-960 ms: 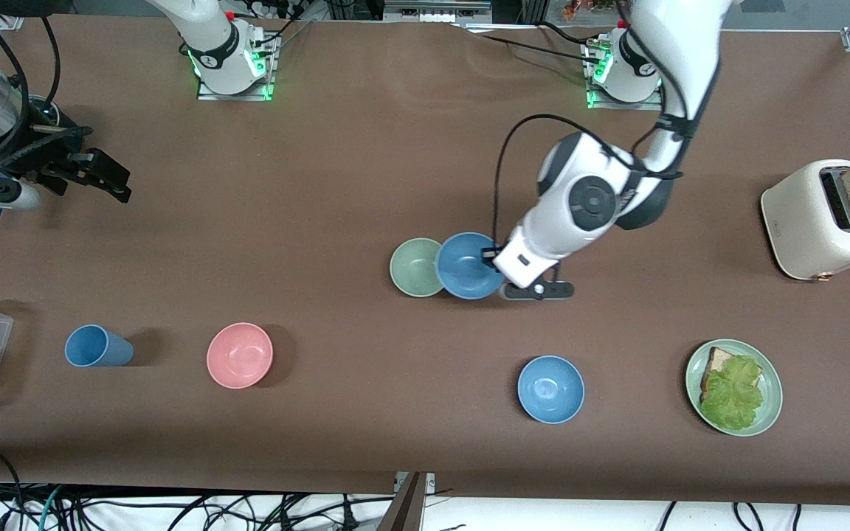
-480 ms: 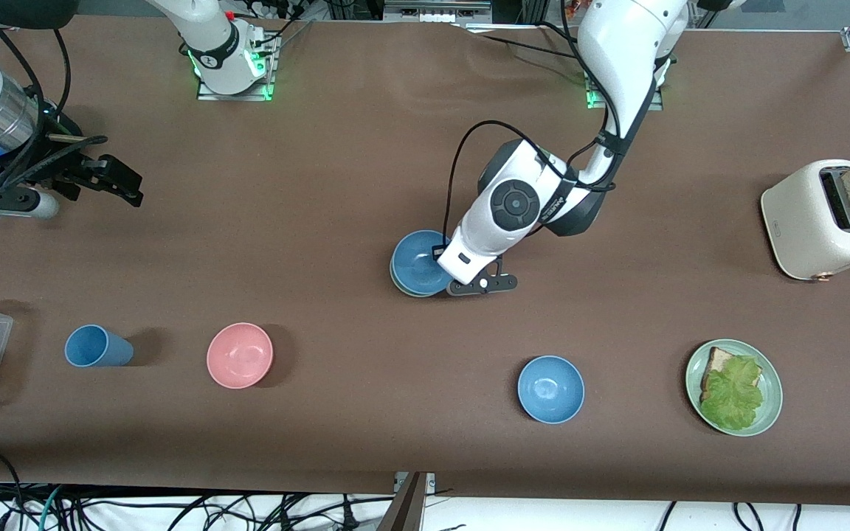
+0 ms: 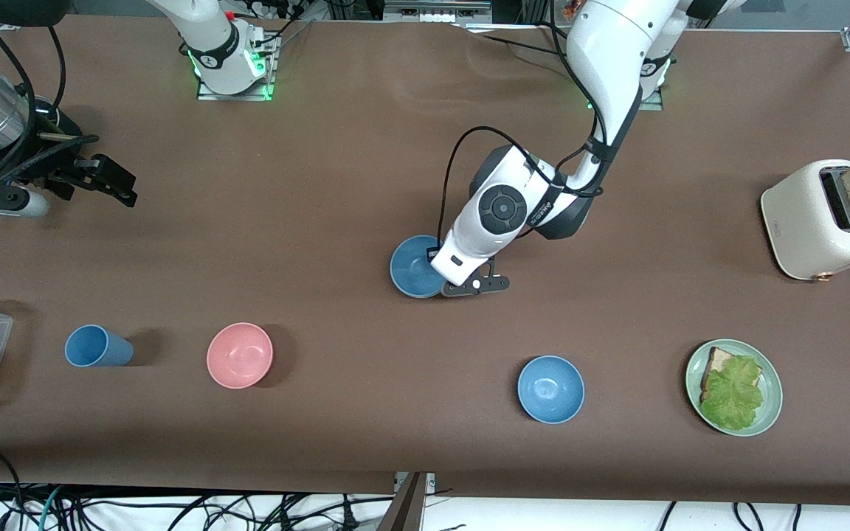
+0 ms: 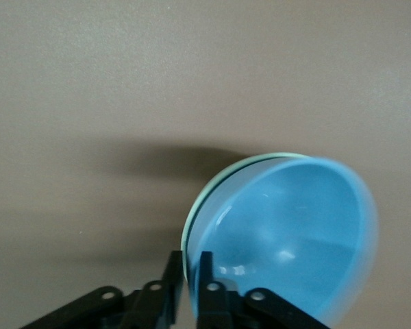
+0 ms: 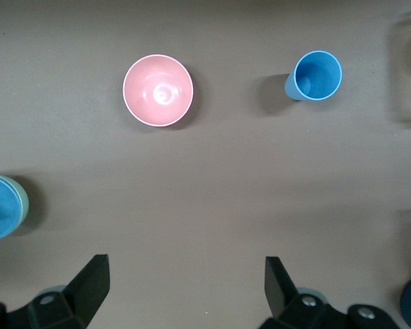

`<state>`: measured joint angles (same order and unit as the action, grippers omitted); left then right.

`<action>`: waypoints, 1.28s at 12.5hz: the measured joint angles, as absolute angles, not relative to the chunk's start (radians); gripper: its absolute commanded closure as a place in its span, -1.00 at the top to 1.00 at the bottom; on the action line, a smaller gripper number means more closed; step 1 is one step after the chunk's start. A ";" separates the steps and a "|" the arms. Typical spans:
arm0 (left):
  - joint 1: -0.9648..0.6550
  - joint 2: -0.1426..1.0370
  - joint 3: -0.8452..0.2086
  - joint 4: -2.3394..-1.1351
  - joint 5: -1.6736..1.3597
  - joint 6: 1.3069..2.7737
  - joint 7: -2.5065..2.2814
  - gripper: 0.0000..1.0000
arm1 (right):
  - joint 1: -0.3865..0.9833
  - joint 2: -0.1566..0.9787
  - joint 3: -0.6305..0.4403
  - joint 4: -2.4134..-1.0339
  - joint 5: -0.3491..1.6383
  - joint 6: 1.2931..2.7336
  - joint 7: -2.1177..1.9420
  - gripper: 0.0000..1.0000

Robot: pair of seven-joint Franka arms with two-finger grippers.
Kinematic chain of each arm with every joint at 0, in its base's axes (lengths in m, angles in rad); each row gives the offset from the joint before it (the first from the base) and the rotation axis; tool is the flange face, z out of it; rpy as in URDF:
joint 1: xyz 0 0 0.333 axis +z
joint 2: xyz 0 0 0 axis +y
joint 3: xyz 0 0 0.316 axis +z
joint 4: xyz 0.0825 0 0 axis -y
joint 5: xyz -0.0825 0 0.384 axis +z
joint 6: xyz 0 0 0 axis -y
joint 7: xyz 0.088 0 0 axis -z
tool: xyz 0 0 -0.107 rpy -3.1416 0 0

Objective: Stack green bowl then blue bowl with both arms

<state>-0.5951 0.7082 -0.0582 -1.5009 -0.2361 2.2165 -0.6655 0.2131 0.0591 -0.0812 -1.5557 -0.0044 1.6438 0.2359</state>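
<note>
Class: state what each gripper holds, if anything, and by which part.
The left gripper pinches the blue bowl by its rim, inside the green bowl. The right gripper is open, holding nothing.

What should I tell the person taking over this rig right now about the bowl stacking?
Left gripper: shut on the rim of the dull greyish-blue round bowl, mid-table.
Right gripper: open, waiting above the table at the right arm's end.
The blue bowl sits nested in the pale mint-green matte bowl; only a sliver of green rim shows.
Done: blue is on green.
Left: release the rim and withdraw the left arm.
</note>
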 measured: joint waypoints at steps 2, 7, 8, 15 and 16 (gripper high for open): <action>-0.596 0.708 -0.055 -1.489 -0.236 2.216 -0.689 1.00 | 0.213 0.059 -0.080 -1.556 -0.004 1.644 0.236 1.00; -0.584 0.679 0.034 -1.281 -0.236 1.901 -0.701 1.00 | 0.214 0.060 -0.078 -1.555 -0.004 1.644 0.237 1.00; -0.573 0.667 0.064 -1.215 -0.236 1.790 -0.694 1.00 | 0.214 0.060 -0.078 -1.555 -0.004 1.644 0.237 1.00; -0.314 0.544 0.097 -1.080 -0.235 1.458 -0.300 1.00 | 0.214 0.060 -0.079 -1.555 -0.004 1.644 0.237 1.00; -0.264 0.520 0.097 -1.079 -0.229 1.434 -0.241 1.00 | 0.214 0.060 -0.079 -1.555 -0.004 1.644 0.237 1.00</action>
